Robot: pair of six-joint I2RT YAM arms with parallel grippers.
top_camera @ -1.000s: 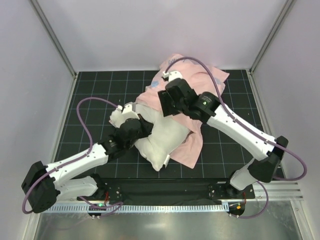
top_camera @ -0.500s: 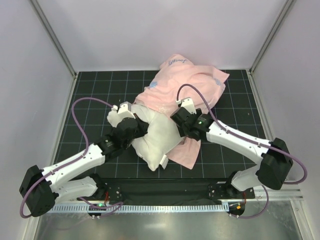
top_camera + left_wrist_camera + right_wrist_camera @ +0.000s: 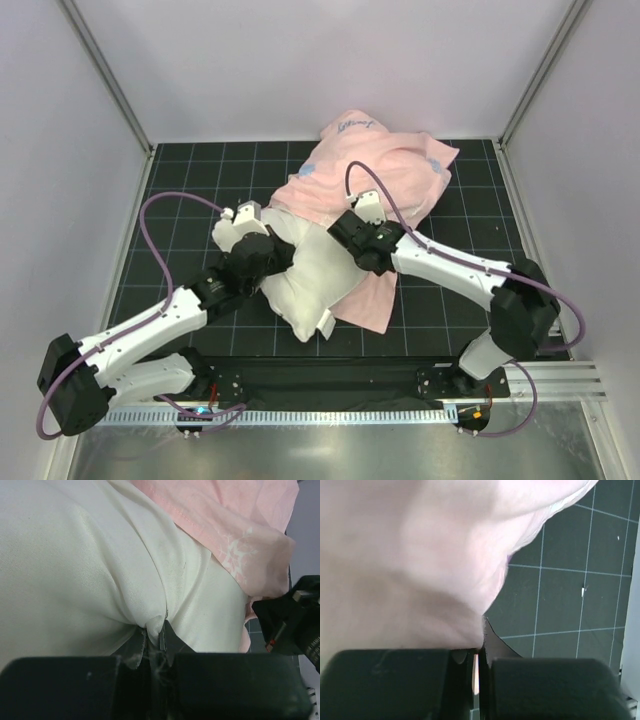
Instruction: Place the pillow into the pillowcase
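The white pillow (image 3: pixel 305 285) lies at the middle of the black gridded mat (image 3: pixel 180 200), one corner pointing toward 6 o'clock. The pink pillowcase (image 3: pixel 385 165) sprawls from the centre out toward 1 o'clock. Its cloth covers the pillow's far end and also shows beneath the pillow's 4 o'clock side.

The left gripper (image 3: pixel 280 250) comes in from 8 o'clock. In the left wrist view its jaws (image 3: pixel 154 641) are closed, pinching a small fold of the pillow (image 3: pixel 75 565). The pillowcase (image 3: pixel 240 540), with its hem and a white snowflake print, lies over the pillow toward 1 o'clock.

The right gripper (image 3: pixel 342 236) reaches in from 4 o'clock, meeting the fabric where pillow and pillowcase overlap. In the right wrist view its jaws (image 3: pixel 479 655) are clamped on pale pink pillowcase fabric (image 3: pixel 405 565), which bulges across most of that view. The mat (image 3: pixel 570 580) shows at 3 o'clock.
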